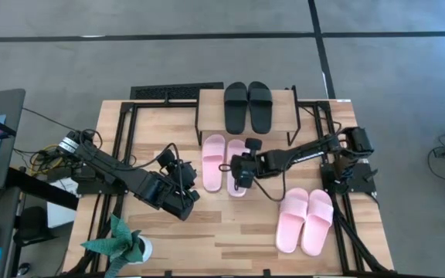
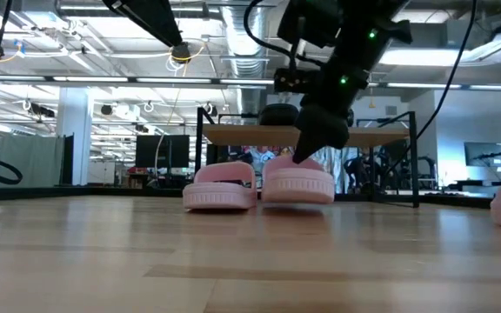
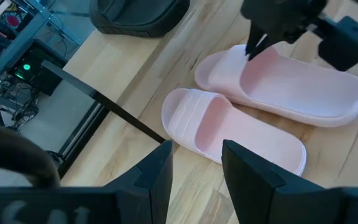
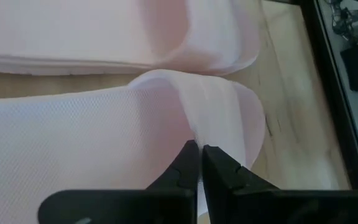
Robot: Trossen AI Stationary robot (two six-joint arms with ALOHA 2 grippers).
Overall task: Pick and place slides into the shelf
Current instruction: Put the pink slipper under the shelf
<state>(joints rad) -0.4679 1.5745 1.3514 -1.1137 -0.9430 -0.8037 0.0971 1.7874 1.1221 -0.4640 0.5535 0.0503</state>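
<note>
I am on the placing step. My right gripper (image 4: 199, 163) is pinched shut on the strap of 1 pink slide (image 1: 237, 166), which is held slightly off the wooden table (image 1: 230, 232) beside its twin (image 1: 212, 162), just in front of the shelf (image 1: 207, 100). Next I think I must set it down there and let go; the black pair (image 1: 248, 106) sits on the shelf. My left gripper (image 3: 194, 168) waits nearby with fingers apart, holding nothing. Behind is a big bright workshop.
</note>
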